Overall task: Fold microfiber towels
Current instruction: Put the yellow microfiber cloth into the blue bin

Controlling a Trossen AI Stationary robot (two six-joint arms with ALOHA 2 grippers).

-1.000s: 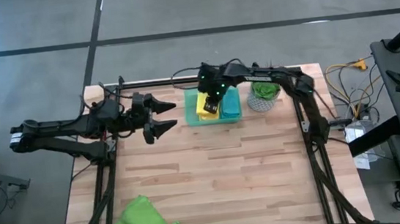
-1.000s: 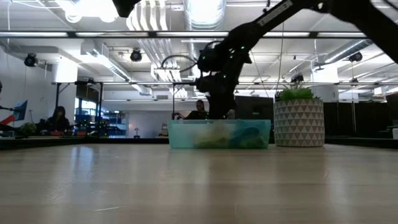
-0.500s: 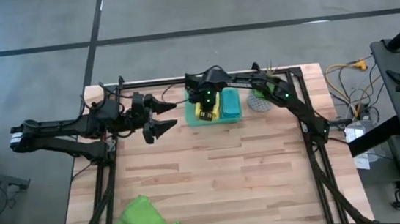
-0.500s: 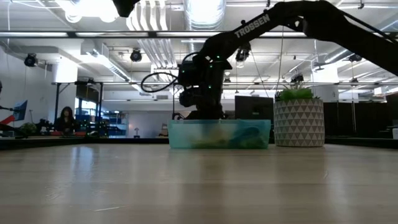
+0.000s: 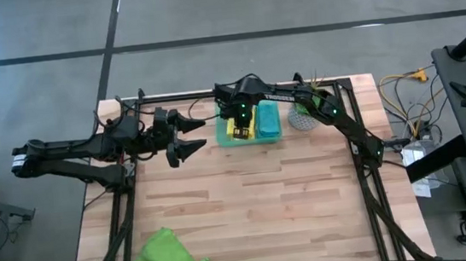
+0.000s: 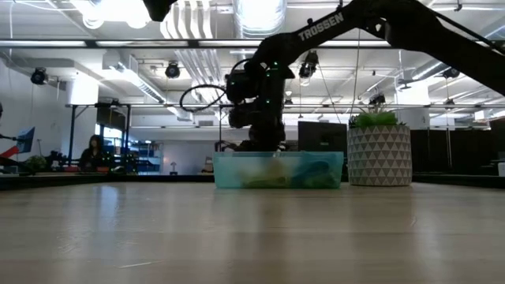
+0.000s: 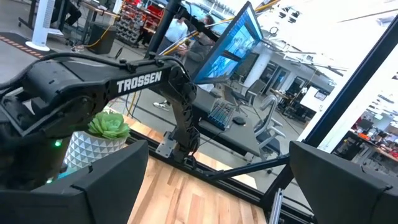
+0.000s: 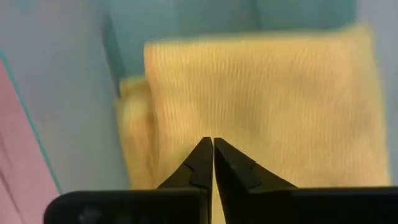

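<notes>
A folded yellow towel [image 5: 239, 130] and a teal-blue towel [image 5: 268, 121] lie side by side in the translucent green tray [image 5: 252, 141] at the table's far middle. My right gripper [image 5: 237, 123] is shut and points down onto the yellow towel [image 8: 261, 99] inside the tray. Lime green towels [image 5: 168, 258] lie in a crumpled heap at the near left corner. My left gripper [image 5: 199, 134] is open and empty, level above the table to the left of the tray; its fingers also show wide apart in the left wrist view [image 7: 217, 186]. My right gripper comes from above, pointing down, with its shut fingertips [image 8: 205, 155] at the yellow towel's top face [image 8: 249, 124], near one folded edge. Nothing shows between the fingers. I cannot tell whether the tips touch the towel, which lies flat in the tray.
A potted plant in a patterned white pot [image 5: 304, 115] stands just right of the tray, under the right arm. Bare wooden tabletop [image 5: 257, 205] spreads across the middle and near right. A black frame rail [image 5: 178, 97] runs along the far edge.
My right gripper has gone down into the tray and a little toward the table's left edge, staying over the yellow towel. In the last half second it has moved a little.
</notes>
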